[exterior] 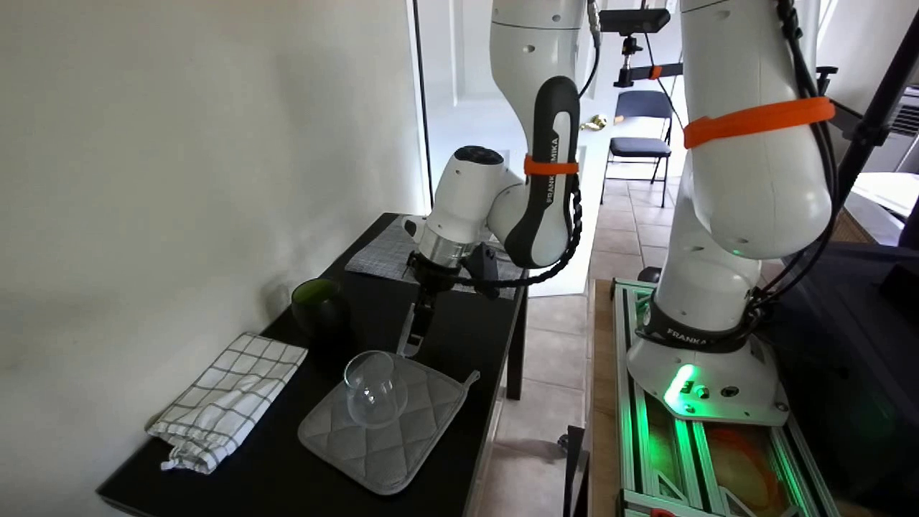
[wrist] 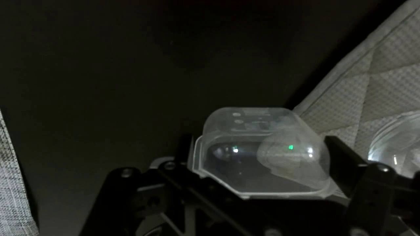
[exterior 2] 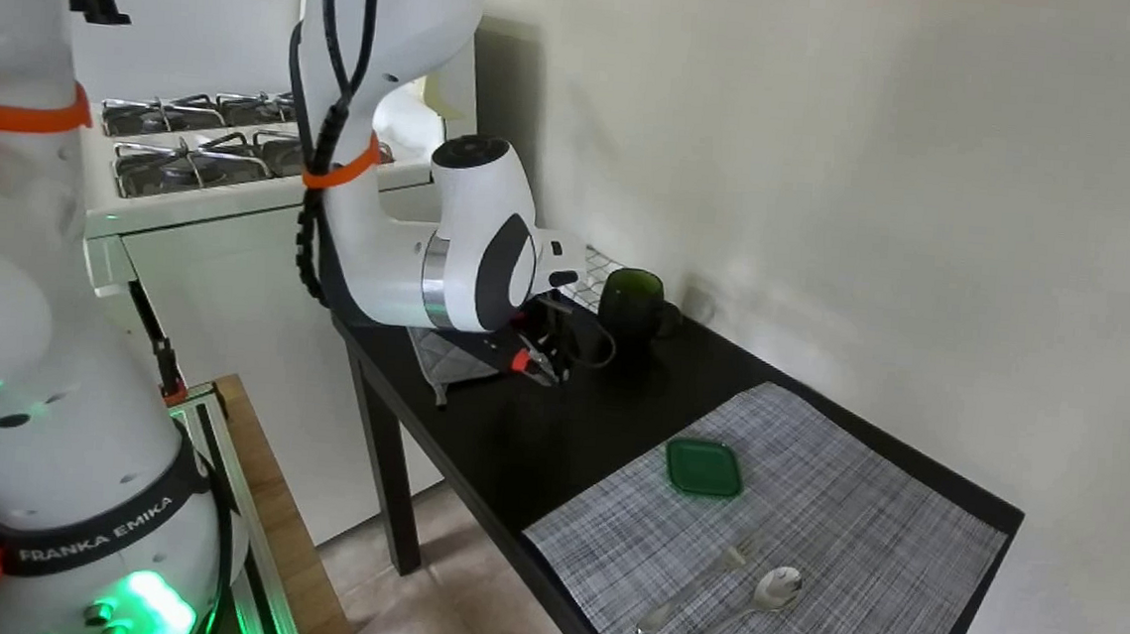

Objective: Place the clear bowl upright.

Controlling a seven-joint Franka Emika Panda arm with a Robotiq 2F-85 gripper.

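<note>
Gripper (wrist: 261,154) low at the black table (exterior: 266,445), by the corner of the pot holder (exterior: 388,467) nearest the placemat (exterior 2: 870,507). Fingers (wrist: 344,160) well apart, one on each side of the clear bowl (wrist: 262,131), which fills the gap; whether they press on it or only flank it, can't tell. Bowl looks tipped, pale rim to the lower left in the wrist view; way of the mouth unclear, likewise whether it bears on the tabletop.

Risks, my reading: smooth curved wall could slip or twist if turned fast; thin-looking sides may flex under a hard squeeze; set half across the pot holder's padded edge, it may rock back over.

Containers, moving out. Round see-through bowl (exterior: 375,390) on the pot holder, toward the edge facing the wall (exterior: 215,143); quilting shows through, no contents made out. Dark green mug (exterior: 319,316) near the table's wall-side edge, contents unreadable. Square green piece (exterior 2: 704,468), lid or shallow dish, just inside the placemat edge facing the pot holder.
</note>
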